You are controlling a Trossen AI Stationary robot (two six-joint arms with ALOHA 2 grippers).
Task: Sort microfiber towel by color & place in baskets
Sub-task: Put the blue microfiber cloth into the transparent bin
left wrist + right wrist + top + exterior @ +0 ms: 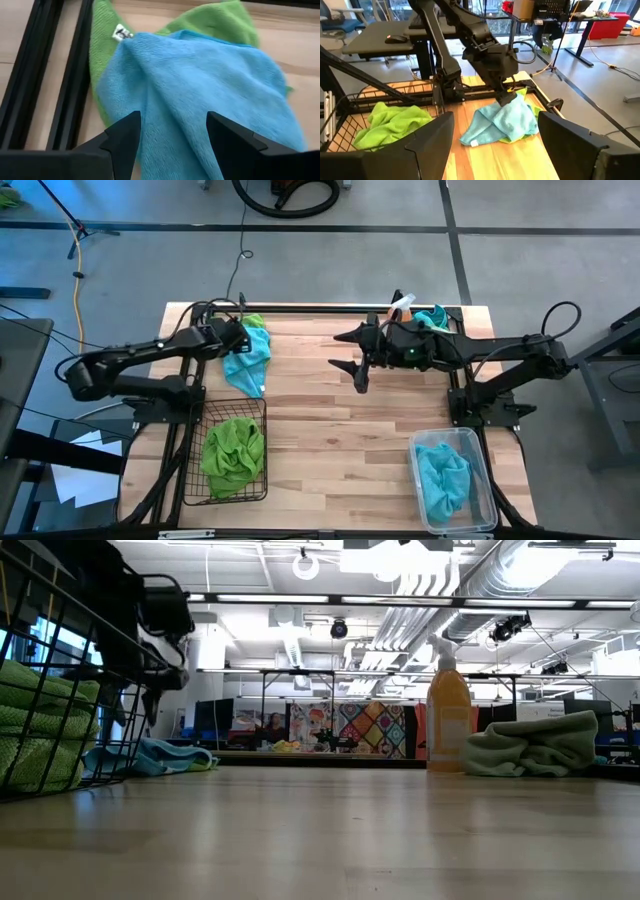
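Observation:
A turquoise blue microfiber towel (248, 365) lies crumpled at the table's far left, on top of a lime green one (256, 323). My left gripper (172, 117) is open and slants down over the blue towel's (200, 80) far end, one finger on each side of its folds. My right gripper (345, 352) is open and hangs high over the table's far middle, holding nothing. The black wire basket (262, 405) at the near left holds a green towel (232, 450). The clear plastic basket (480, 445) at the near right holds a blue towel (445, 475). My left gripper comes at the blue towel's far end (512, 107) slanting down from the table's left. Its open fingers (125, 140) stand on either side of the cloth. I cannot tell whether they touch it. The towel lies slack on the table and on the green towel.
An orange spray bottle (400, 305) stands at the far right, with another crumpled towel (432, 317) beside it. A black frame rail (65, 75) runs along the table's edge next to the towels. Bare wood lies across the table's middle (340, 430).

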